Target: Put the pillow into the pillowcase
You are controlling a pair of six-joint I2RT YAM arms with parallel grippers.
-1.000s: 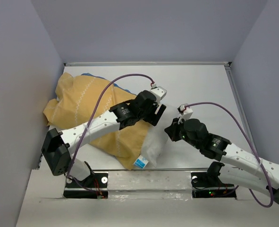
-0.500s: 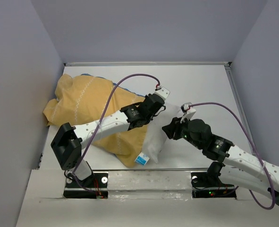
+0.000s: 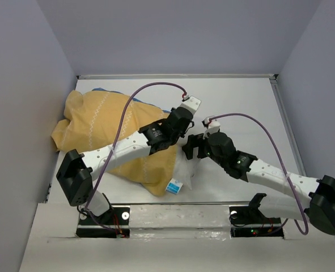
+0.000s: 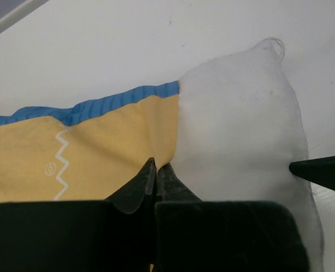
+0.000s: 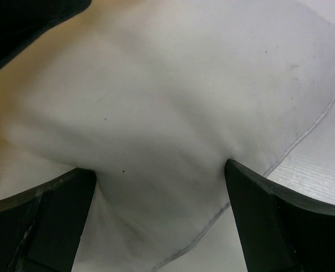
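Here the left gripper [image 4: 156, 170] is pinched shut on the pillowcase [image 4: 93, 141] hem, with the pillow [image 4: 241, 124] bulging out just to its right. The right gripper [image 5: 160, 170] gapes wide, straddling that bare end straight ahead of it, so it looks best placed to push it into the case.
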